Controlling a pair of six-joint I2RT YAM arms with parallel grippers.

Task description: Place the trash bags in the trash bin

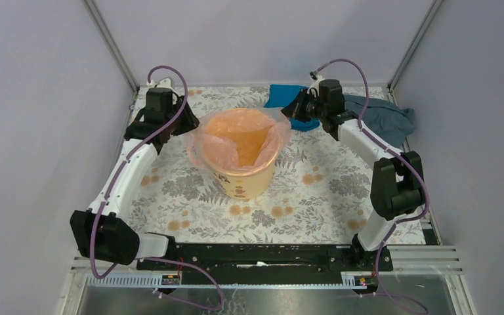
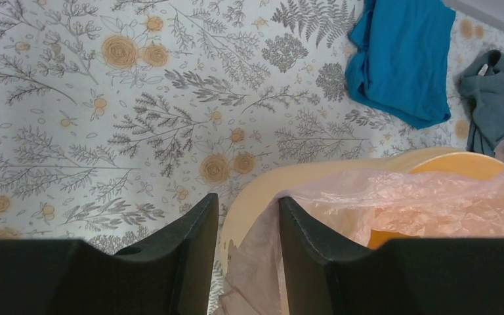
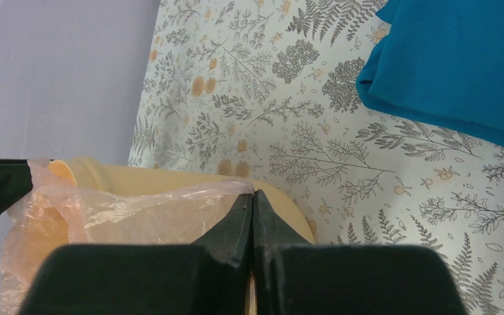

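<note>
Trash bag (image 1: 236, 131) lines trash bin (image 1: 249, 184) — print (image 1: 239, 191) unreadable; right claw (image 3: 252, 200) pinches bag edge, left claw (image 2: 248, 216) parted astride rim

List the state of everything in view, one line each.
trash bag: lining the bin, edges draped over its rim, wrinkled.
trash bin: upright on the table.
left gripper: open, astride rim and film.
right gripper: shut, apparently pinching the film's edge.
blue cloth: folded, on the table.
grey-blue cloth: crumpled, far right.
</note>
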